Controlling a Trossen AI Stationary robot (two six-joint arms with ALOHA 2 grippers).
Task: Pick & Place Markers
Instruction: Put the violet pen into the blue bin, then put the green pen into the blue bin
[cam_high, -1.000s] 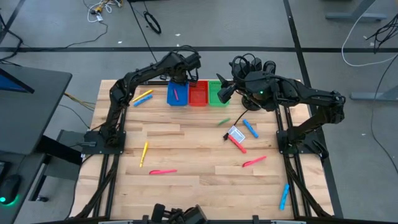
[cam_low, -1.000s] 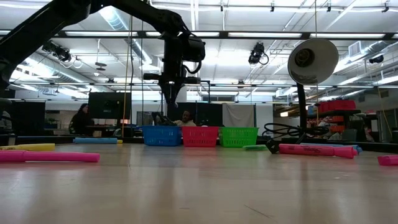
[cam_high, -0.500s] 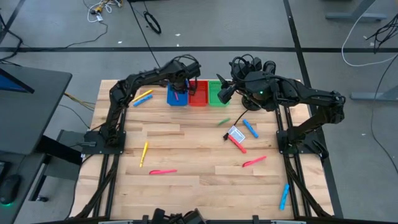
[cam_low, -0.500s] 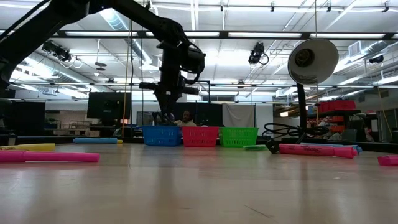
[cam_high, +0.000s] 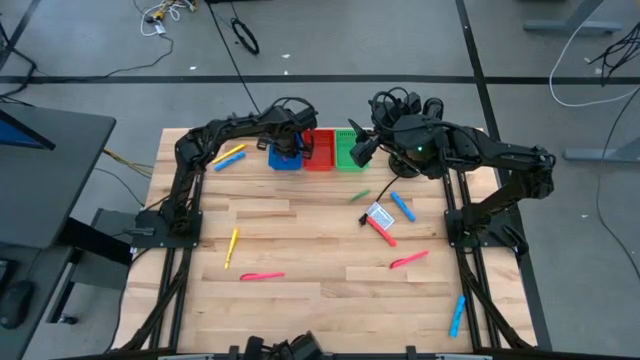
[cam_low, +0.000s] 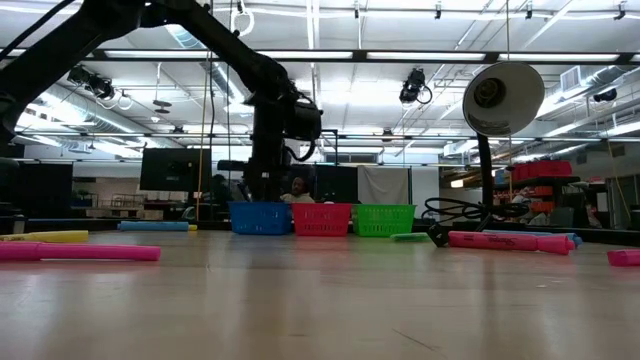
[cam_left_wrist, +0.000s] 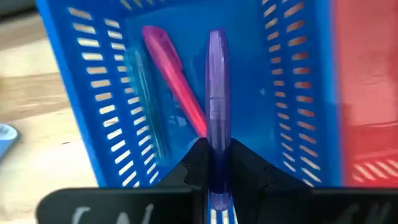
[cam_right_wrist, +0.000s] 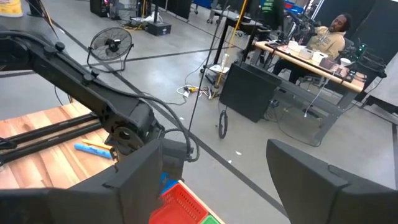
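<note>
My left gripper (cam_high: 288, 142) (cam_left_wrist: 217, 163) reaches down into the blue bin (cam_high: 284, 158) (cam_left_wrist: 93, 106) and is shut on a purple marker (cam_left_wrist: 217, 87). A pink marker (cam_left_wrist: 174, 81) lies on that bin's floor. My right gripper (cam_high: 358, 148) (cam_right_wrist: 214, 155) hovers open above the green bin (cam_high: 350, 153), touching nothing. Loose markers lie flat on the table: a yellow and a blue one (cam_high: 228, 157), yellow (cam_high: 232, 245), pink (cam_high: 262, 276), green (cam_high: 360, 195), blue (cam_high: 402, 207), red (cam_high: 382, 231), pink (cam_high: 408, 259), blue (cam_high: 457, 315). My left gripper pinches the purple marker between its two fingers (cam_left_wrist: 198, 163), toward one end of the barrel (cam_left_wrist: 217, 140). The fingers come from above, pointing down, and the marker lies level across them, over the blue bin's floor. Whether its far tip touches the bin floor cannot be told.
The red bin (cam_high: 318, 150) stands between the blue and green bins at the table's far edge. A small white-and-blue card with a cable (cam_high: 378, 213) lies right of centre beside the red marker. Bare wood shows in the table's middle and near-left.
My left gripper, shut on the purple marker throughout, has come down from above the bins into the blue bin, drifting slightly toward the table's left and near side. The right arm has kept still.
</note>
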